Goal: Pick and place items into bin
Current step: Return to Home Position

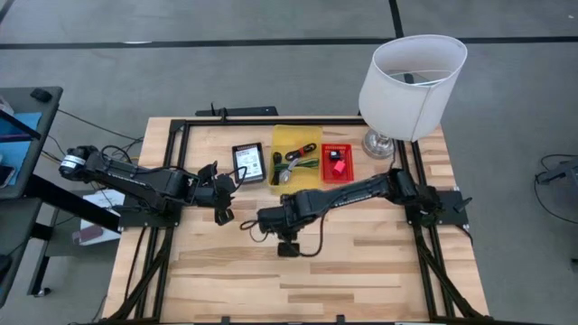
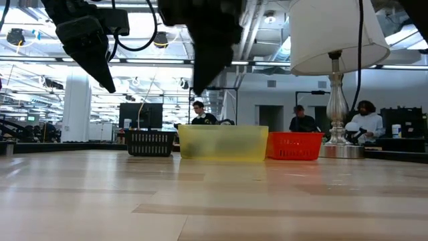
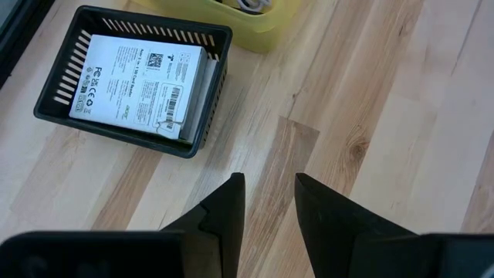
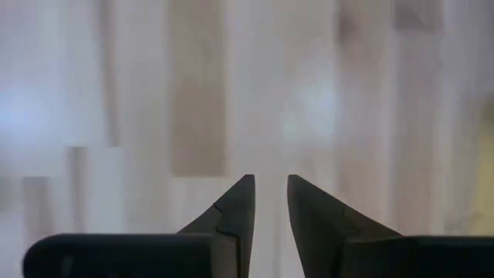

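On the wooden table (image 1: 361, 271), the yellow bin (image 1: 282, 135) at far centre holds the cables (image 1: 302, 162). Homing well means lifting clear first — left gripper (image 3: 270, 184), just near-left of the bin, and right gripper (image 4: 270, 181), nearer still, hang narrowly parted, empty.

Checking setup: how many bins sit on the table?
3, in a row: black basket at the left, yellow bin in the middle, red basket nearest the lamp.

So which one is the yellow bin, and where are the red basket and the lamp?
yellow bin (image 2: 223, 142): low view, on its front wall.
red basket (image 2: 294, 146): low view, on its front wall.
lamp (image 1: 411, 90): high view, on the side of its white shade.
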`<state>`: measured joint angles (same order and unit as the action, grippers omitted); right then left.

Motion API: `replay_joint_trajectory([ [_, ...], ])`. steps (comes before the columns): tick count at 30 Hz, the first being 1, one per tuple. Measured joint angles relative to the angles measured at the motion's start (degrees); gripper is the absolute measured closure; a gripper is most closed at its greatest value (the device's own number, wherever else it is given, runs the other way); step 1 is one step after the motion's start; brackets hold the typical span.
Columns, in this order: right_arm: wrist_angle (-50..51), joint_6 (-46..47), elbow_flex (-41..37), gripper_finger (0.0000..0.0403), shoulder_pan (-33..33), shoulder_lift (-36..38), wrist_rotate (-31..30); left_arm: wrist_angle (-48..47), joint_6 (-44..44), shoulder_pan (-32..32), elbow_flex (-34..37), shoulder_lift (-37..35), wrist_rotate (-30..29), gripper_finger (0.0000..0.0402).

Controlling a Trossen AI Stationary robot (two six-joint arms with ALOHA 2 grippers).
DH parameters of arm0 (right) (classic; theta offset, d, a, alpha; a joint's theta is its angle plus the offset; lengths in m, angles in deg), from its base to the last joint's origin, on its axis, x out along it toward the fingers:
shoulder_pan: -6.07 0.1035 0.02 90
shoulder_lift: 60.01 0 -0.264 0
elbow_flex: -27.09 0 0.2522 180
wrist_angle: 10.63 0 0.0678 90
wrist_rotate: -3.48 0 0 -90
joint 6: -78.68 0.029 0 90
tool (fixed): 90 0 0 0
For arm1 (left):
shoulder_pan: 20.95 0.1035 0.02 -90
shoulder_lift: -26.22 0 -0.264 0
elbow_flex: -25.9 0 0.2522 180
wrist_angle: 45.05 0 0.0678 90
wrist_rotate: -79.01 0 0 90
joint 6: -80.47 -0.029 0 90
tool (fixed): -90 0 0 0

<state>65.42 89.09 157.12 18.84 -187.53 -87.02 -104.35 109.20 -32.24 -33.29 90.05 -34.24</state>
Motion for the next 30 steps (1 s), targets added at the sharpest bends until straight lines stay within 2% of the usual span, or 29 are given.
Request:
replay_joint_trajectory([
  [7,-4.2,-3.2,0.0,0.0329,3.4,6.2,0.5,0.0,0.0,0.0,0.0,-1.3,0.0,0.0295],
  [14,-3.9,-3.3,0.0,0.0329,6.2,15.2,-0.8,2.1,0.0,0.0,2.0,-9.0,0.0,0.0295],
  [19,-1.2,-1.8,0.0,0.0329,9.2,19.9,-5.4,9.6,0.0,0.0,10.6,-18.3,0.0,0.0295],
  [25,-2.4,-1.5,0.0,0.0329,12.3,25.7,-6.0,20.4,0.0,0.9,25.9,-26.7,0.0,0.0295],
  [30,-3.4,-1.8,0.0,0.0329,14.6,31.3,-6.0,19.5,0.0,1.3,36.1,-28.6,0.1,0.0295],
])
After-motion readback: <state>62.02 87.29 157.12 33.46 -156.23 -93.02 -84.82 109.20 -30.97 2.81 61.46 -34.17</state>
